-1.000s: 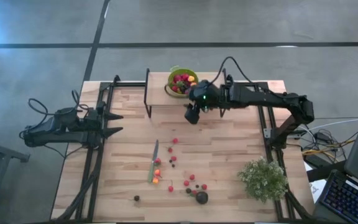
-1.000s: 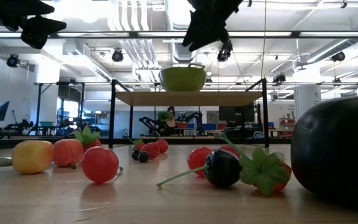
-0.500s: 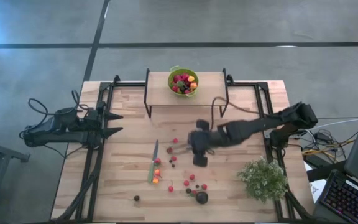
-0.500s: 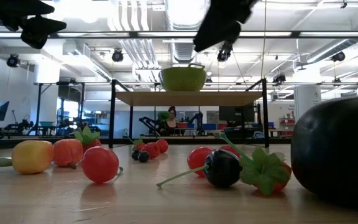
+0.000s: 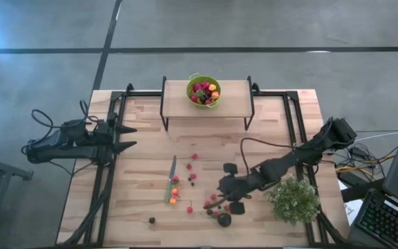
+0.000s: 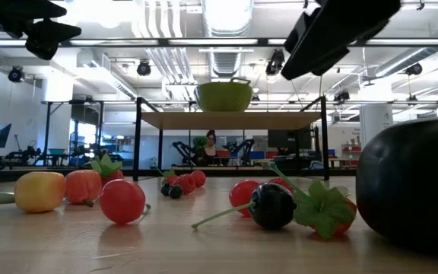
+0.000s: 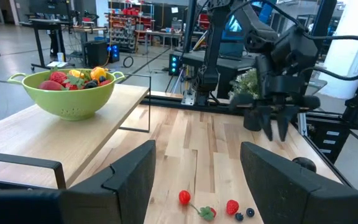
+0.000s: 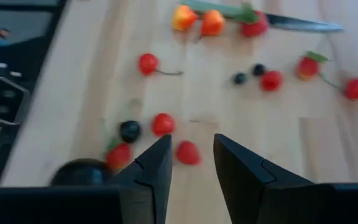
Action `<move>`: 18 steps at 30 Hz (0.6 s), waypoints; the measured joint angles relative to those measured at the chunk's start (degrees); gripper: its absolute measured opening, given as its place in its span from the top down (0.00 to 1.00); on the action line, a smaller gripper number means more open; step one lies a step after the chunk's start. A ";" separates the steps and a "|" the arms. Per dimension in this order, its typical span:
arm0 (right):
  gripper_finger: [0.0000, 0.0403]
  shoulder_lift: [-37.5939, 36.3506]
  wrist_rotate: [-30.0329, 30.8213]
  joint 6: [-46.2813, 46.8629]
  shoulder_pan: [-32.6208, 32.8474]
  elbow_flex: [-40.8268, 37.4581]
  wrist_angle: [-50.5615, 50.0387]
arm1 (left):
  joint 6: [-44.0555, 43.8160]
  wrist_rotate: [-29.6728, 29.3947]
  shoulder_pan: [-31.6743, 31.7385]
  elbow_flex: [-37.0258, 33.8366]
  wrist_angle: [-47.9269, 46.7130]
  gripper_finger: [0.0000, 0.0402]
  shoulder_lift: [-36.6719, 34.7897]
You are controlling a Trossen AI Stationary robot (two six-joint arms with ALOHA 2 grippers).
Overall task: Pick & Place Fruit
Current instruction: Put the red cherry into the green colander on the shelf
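Small red, dark and orange fruit lie scattered on the wooden table, with one bigger dark round fruit near the front edge. More fruit fills a green bowl on the raised shelf at the far side. My right gripper hangs above the scattered pieces, slanting down, its fingers a little apart with nothing between them. In the right wrist view a red berry lies on the table just beyond the fingertips. My left gripper waits open at the table's left edge, well above the table.
A green-handled knife lies to the left of the scattered fruit. A bushy pale-green plant stands at the near right, close by my right arm. The shelf stands on black legs at the far middle. Black rails run along both table sides.
My right gripper has swung away from the bowl on the shelf toward the table's near edge and come down. It has tipped away from straight down and now hangs over the scattered fruit. The fruit has not moved.
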 joint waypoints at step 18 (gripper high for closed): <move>0.42 12.49 0.04 -3.45 0.94 2.50 4.07 | 0.00 -0.02 0.00 -0.02 0.02 0.40 -0.02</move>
